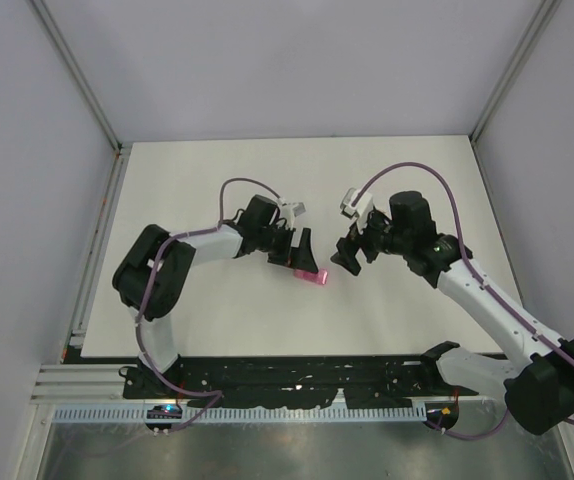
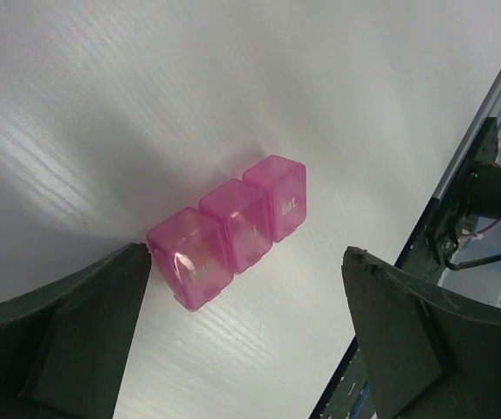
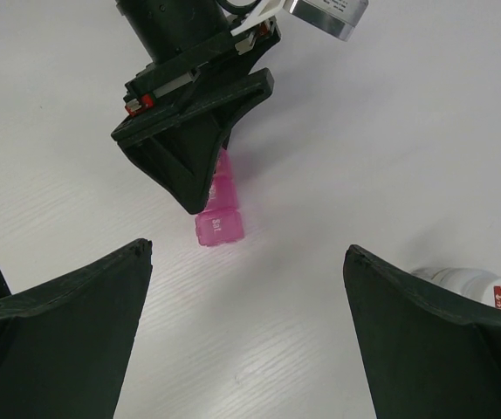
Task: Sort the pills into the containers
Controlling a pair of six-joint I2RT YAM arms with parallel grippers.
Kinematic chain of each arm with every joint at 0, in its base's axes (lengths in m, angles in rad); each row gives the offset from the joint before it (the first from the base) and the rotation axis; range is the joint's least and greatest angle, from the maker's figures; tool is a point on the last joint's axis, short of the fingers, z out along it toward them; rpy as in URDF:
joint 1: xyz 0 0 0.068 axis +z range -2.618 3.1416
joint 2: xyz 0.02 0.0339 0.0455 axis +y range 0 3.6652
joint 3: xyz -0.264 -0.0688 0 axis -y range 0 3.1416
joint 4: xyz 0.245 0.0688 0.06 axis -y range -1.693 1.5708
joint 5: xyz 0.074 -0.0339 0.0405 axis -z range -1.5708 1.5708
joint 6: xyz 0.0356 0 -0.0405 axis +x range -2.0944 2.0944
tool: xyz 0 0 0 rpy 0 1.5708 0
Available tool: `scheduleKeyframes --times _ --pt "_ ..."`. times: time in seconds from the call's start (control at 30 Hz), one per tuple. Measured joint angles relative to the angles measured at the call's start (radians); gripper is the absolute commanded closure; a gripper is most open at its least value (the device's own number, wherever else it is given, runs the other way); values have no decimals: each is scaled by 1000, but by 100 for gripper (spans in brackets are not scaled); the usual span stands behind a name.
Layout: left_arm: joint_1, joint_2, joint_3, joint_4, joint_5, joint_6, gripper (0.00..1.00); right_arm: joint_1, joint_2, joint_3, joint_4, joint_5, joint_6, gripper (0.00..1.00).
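Note:
The containers [image 1: 310, 274], a short bright-pink strip of three joined square compartments, lie on the white table. In the left wrist view the containers [image 2: 229, 229] rest between my fingers, one end against the left finger [image 2: 85, 332]. My left gripper [image 2: 246, 260] is open and holds nothing; from above my left gripper [image 1: 295, 245] hangs just over the strip. My right gripper [image 1: 352, 255] is open a little to the right of it. In the right wrist view the "Sat" end of the containers [image 3: 219, 225] shows beyond my right gripper [image 3: 247, 249], the rest hidden under the left arm's finger. No pills show.
A small white bottle with an orange-red label [image 3: 473, 284] lies on the table beside my right finger. The black rail at the table's near edge [image 2: 460, 201] runs well away from the left gripper. Metal frame posts [image 1: 77, 75] stand at the table's far corners.

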Motion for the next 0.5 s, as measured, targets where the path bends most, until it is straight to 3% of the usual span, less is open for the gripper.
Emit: scheduleKeyframes --times 0.5 --pt "-1 -26 0 -31 -97 49 2 -15 -25 0 0 0 0 5"
